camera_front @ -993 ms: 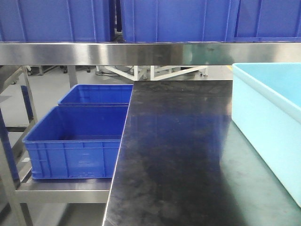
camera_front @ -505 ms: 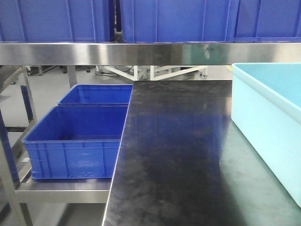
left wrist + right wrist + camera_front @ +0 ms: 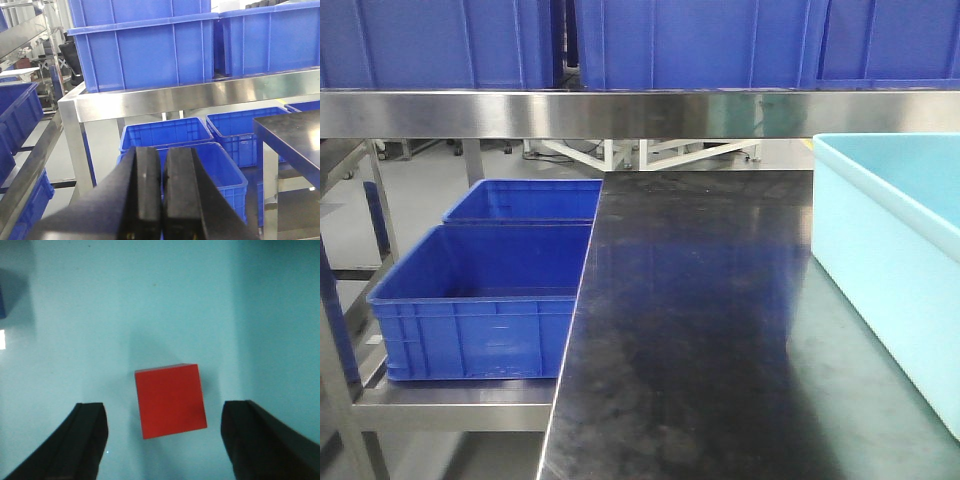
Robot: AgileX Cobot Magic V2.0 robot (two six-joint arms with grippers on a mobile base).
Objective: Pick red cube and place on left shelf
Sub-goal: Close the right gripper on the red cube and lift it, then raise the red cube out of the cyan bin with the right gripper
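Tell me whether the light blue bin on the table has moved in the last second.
No. In the front view the bin sits in the same spot against the black table, its near wall crossing the tabletop along the same line.

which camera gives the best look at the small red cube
The right wrist view: the small red cube sits unobstructed inside the pale turquoise bin, framed by the open right gripper. The front view shows only the bin's walls; the left wrist view shows no cube.

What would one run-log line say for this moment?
right gripper: open, framing red cube; left gripper: shut, empty; cube: on light-blue surface
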